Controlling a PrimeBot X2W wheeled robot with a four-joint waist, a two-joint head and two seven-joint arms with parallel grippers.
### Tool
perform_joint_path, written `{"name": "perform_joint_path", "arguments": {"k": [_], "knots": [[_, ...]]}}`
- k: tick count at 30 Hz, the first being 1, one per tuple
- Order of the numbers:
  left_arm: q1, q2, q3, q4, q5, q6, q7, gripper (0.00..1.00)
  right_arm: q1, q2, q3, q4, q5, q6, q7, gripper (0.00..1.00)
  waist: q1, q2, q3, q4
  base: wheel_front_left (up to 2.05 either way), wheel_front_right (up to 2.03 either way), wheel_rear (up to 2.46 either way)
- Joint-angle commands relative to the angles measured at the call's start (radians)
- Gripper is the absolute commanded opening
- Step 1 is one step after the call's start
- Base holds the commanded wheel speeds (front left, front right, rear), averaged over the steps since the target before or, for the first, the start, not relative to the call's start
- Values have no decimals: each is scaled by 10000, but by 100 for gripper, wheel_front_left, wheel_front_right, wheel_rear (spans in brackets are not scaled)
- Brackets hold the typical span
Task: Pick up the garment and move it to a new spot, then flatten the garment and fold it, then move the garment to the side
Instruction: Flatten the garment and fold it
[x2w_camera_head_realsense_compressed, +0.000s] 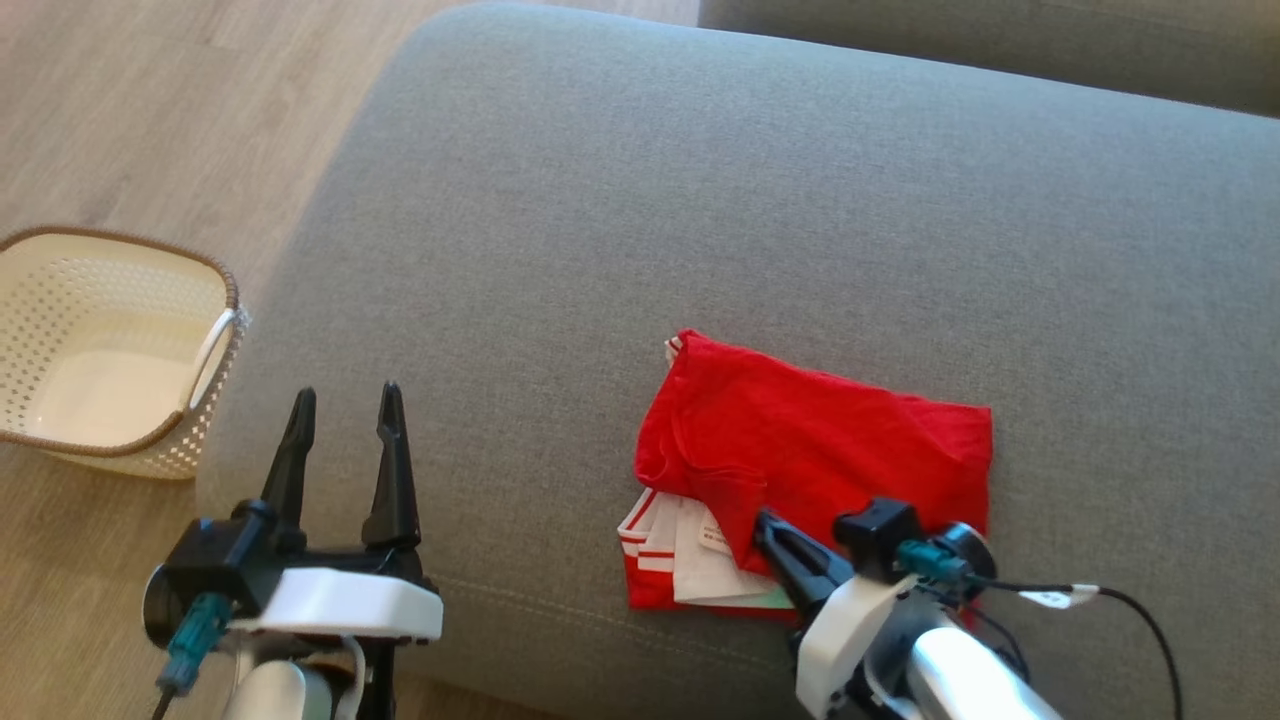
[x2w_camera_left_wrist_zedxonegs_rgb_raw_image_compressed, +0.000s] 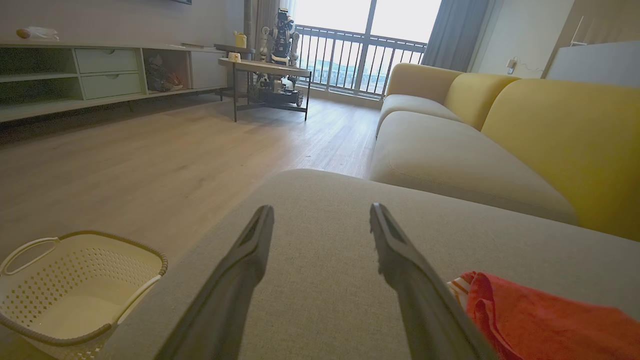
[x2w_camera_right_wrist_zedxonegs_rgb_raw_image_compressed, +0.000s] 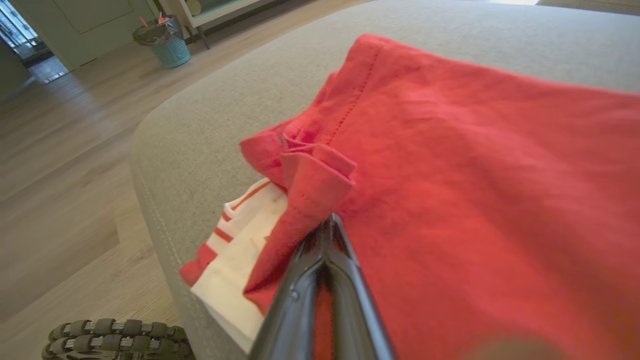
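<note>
The garment (x2w_camera_head_realsense_compressed: 820, 440) is red with white, red-striped parts showing at its near-left corner. It lies folded on the grey cushion (x2w_camera_head_realsense_compressed: 700, 200) close to the front edge. My right gripper (x2w_camera_head_realsense_compressed: 765, 520) sits at the garment's near edge, shut on a raised fold of the red cloth; in the right wrist view that fold of the garment (x2w_camera_right_wrist_zedxonegs_rgb_raw_image_compressed: 475, 175) peaks at the closed tips of the right gripper (x2w_camera_right_wrist_zedxonegs_rgb_raw_image_compressed: 327, 222). My left gripper (x2w_camera_head_realsense_compressed: 345, 410) stands open over bare cushion to the left, nothing between its fingers. In the left wrist view the left gripper (x2w_camera_left_wrist_zedxonegs_rgb_raw_image_compressed: 320, 215) has the garment (x2w_camera_left_wrist_zedxonegs_rgb_raw_image_compressed: 540, 320) at its lower right.
A cream perforated basket (x2w_camera_head_realsense_compressed: 100, 350) stands on the wood floor left of the cushion, also seen as the basket (x2w_camera_left_wrist_zedxonegs_rgb_raw_image_compressed: 75, 285) in the left wrist view. A yellow sofa back (x2w_camera_left_wrist_zedxonegs_rgb_raw_image_compressed: 565, 140) runs along the far right. A table (x2w_camera_left_wrist_zedxonegs_rgb_raw_image_compressed: 265, 67) stands across the room.
</note>
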Motion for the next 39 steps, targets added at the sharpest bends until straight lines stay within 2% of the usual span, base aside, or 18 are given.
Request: {"name": "perform_joint_path", "arguments": {"k": [1, 10, 18, 22, 27, 34, 39], "knots": [[-410, 10, 260, -386, 78, 107, -122, 100, -397, 64, 502, -216, 135, -2, -191, 0, -1, 0, -44, 59, 0, 0, 0], [-307, 10, 298, -370, 100, 100, -122, 100, -413, 64, 1505, -112, 572, -2, -304, 0, -1, 0, -135, 243, 0, 0, 0], [-206, 10, 449, -364, 136, 124, -122, 100, -616, 64, 1459, 96, 997, -2, -336, 0, -1, 0, -305, 29, 0, 0, 0], [-199, 10, 562, -434, 156, 103, -122, 100, -682, 55, 840, -404, 1098, -2, -366, 0, -1, 0, -491, -384, 0, 0, 0], [-150, 10, 707, -476, 203, 53, -122, 100, -511, -168, -417, -1407, 884, -2, -378, 0, -1, 0, -798, -1082, 0, 0, 0], [-115, 10, 807, -493, 146, 34, -122, 100, 110, -555, -2307, -3237, 14, -2, 119, 0, -1, 0, -1072, -2108, 0, 0, 0], [-92, 10, 836, -451, 23, 87, -122, 100, 748, -609, -3225, -4487, -500, -2, 470, 0, -1, 0, -1160, -2696, 0, 0, 0]]}}
